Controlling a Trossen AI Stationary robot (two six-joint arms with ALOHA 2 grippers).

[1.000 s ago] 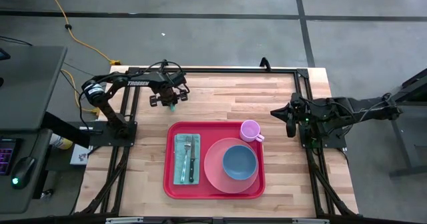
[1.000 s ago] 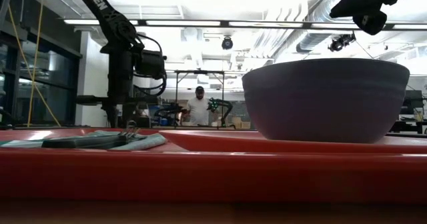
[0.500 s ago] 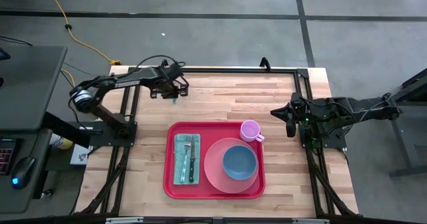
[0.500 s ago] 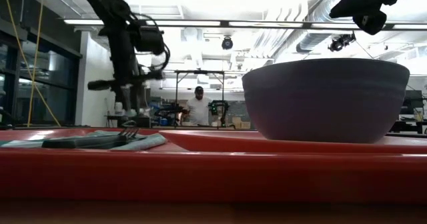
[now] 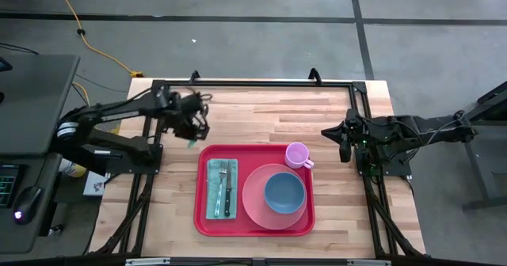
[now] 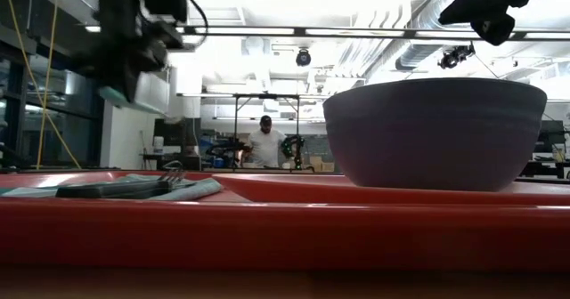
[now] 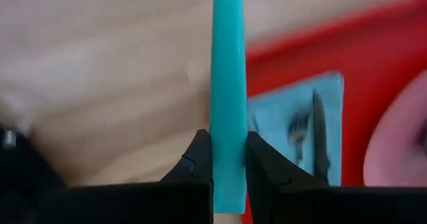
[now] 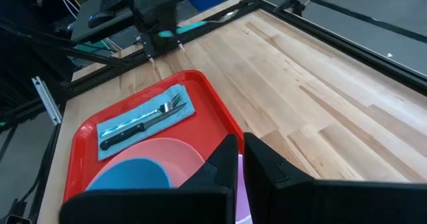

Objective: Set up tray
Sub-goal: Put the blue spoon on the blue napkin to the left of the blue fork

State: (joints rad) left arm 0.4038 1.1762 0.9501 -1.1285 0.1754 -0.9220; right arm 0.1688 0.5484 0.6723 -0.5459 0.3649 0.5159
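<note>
The red tray [image 5: 255, 222] lies at the table's middle. On it a blue napkin [image 5: 222, 188] carries a fork and a knife, and a blue bowl [image 5: 283, 192] sits on a pink plate [image 5: 255, 203]. A pink cup [image 5: 297, 153] stands at the tray's far right corner. My left gripper [image 5: 192, 130] hangs high over the wood beyond the tray's far left corner, shut on a teal-handled utensil [image 7: 228, 64]. My right gripper [image 5: 342, 142] waits shut at the table's right side, above the wood. My left gripper pinches the utensil's teal handle [image 7: 228, 154] between its two fingers [image 7: 197, 163], which lie across it. It comes from above, pointing steeply down. The utensil is lifted clear of the table and sticks out past the fingers [image 8: 200, 24].
Black frame rails [image 5: 261, 82] border the table's far, left and right sides. Bare wood [image 5: 261, 119] stretches between the tray and the far rail. A person [image 6: 265, 145] stands far off in the room behind.
My left gripper has risen high off the table with the teal utensil and swung toward the table's left and near side, rolling as it went. The utensil now hangs clear of the wood. Its fingers have stayed shut on it.
</note>
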